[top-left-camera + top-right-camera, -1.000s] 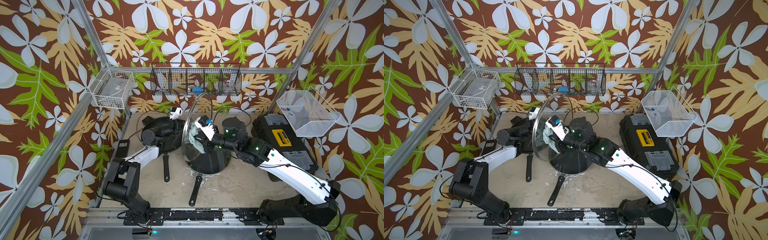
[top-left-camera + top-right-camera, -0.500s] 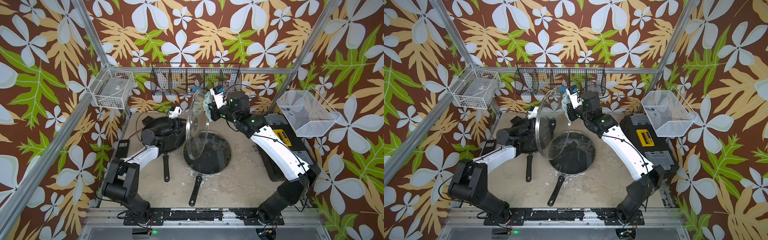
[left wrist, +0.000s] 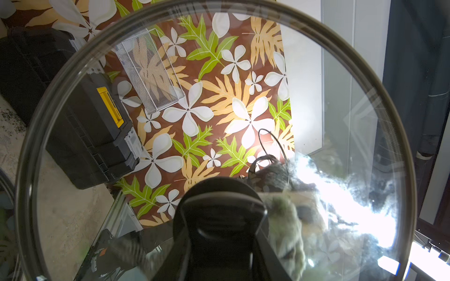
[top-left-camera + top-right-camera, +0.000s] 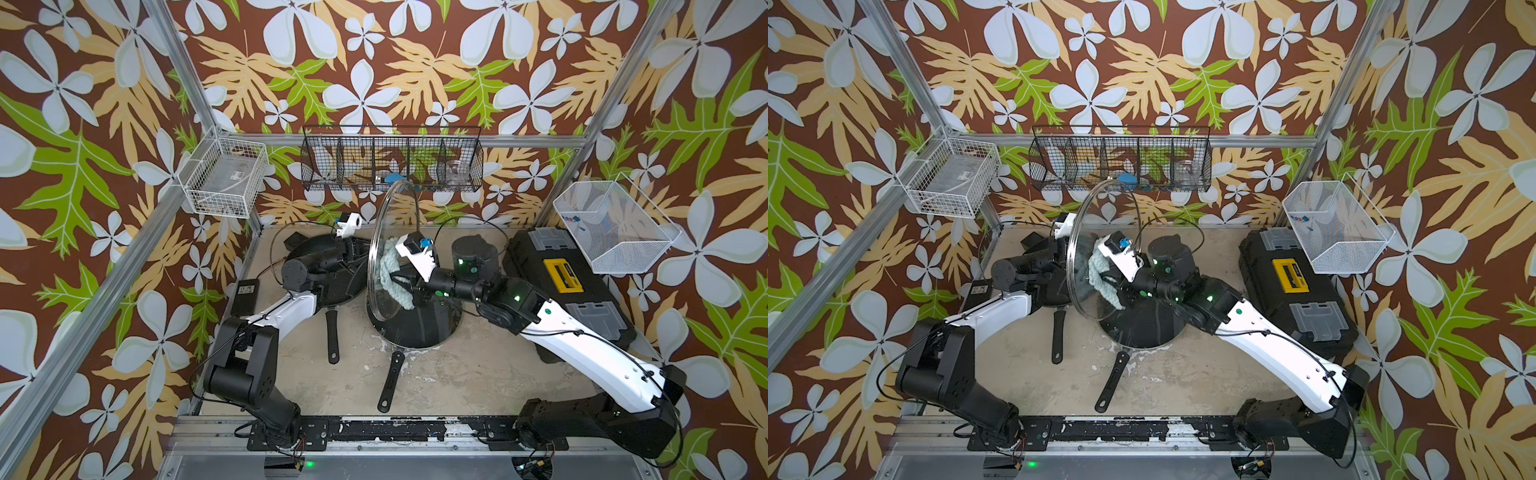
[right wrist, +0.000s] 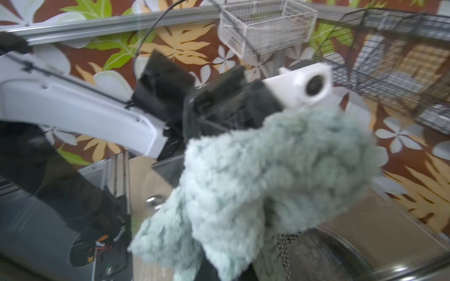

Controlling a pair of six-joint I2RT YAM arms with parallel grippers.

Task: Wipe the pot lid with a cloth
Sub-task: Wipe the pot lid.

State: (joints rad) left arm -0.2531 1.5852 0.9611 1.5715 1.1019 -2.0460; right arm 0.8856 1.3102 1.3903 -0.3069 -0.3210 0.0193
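The pot lid [image 4: 388, 226] [image 4: 1100, 216], clear glass with a thin metal rim, stands on edge above a black pan. My left gripper [image 4: 358, 254] [image 4: 1060, 258] is shut on the lid's black handle [image 3: 220, 209], which fills the left wrist view below the glass [image 3: 219, 97]. My right gripper [image 4: 402, 283] [image 4: 1113, 284] is shut on the fluffy pale teal cloth [image 4: 390, 270] [image 4: 1098, 270] [image 5: 267, 182]. The cloth is pressed against the lid's face on the side away from the handle, at its lower middle. It hides the right fingers.
Under the lid lies a black frying pan [image 4: 419, 330] with its handle [image 4: 388, 382] pointing to the front. A second pan [image 4: 328, 286] lies under the left arm. A black toolbox [image 4: 565, 282] stands to the right. Wire baskets [image 4: 390, 164] hang on the walls.
Half a second ago the right gripper held the cloth up at the lid's top edge. It has swept back down to the lower middle. The left gripper keeps the lid upright.
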